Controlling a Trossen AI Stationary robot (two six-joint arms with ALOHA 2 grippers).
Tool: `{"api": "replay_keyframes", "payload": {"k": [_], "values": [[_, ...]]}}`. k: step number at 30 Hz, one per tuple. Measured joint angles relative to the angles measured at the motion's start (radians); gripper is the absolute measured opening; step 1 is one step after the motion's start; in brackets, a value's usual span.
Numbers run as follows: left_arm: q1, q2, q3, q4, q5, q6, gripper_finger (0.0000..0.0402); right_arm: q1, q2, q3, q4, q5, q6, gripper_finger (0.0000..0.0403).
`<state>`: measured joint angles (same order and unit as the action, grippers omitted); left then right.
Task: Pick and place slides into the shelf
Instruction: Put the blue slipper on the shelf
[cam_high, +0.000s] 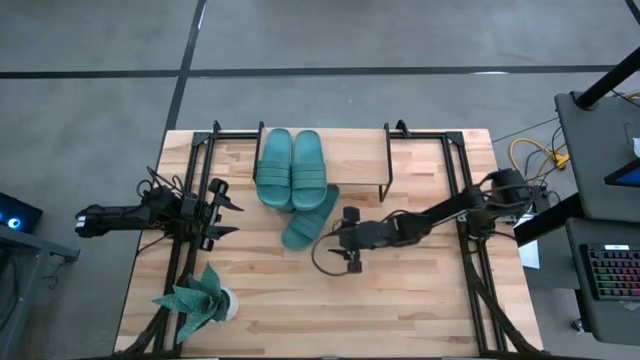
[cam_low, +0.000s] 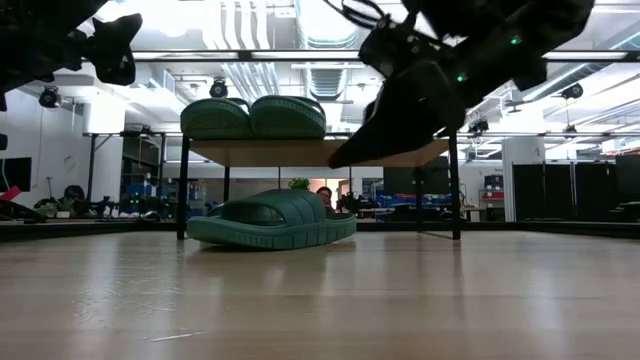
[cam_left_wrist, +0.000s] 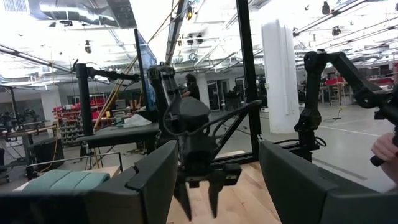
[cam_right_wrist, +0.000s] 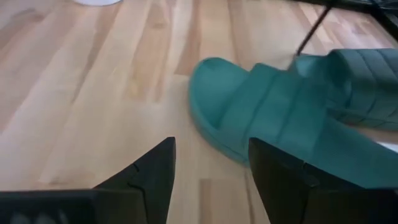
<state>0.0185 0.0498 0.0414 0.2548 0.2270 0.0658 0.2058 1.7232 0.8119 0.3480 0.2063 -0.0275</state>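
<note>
Slide (cam_right_wrist: 273, 118) just ahead of right end effector (cam_right_wrist: 208, 171)

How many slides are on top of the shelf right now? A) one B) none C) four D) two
D: two slides lie side by side on the shelf top; a third slide lies on the table, partly under the shelf's front edge.

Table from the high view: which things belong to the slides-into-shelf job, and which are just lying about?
Job:
- two slides on top
- slide on the table, partly under the shelf
- shelf
- right gripper, open, empty, beside that slide
- left gripper, open, waiting at the left

Lying about:
- potted plant
</note>
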Motion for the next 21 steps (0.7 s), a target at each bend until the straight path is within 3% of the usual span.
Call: {"api": "replay_keyframes", "payload": {"k": [7, 21], "values": [[0.0, 0.0, 0.0, -0.001, 0.0, 0.0, 0.0211, -0.033, 0.012, -0.024, 0.018, 0.019, 0.029, 0.0192], [0.0, 0.002, 0.0, 0.007, 0.0, 0.0, 0.0211, -0.042, 0.046, -0.046, 0.034, 0.16, 0.049, 0.0191]]}}
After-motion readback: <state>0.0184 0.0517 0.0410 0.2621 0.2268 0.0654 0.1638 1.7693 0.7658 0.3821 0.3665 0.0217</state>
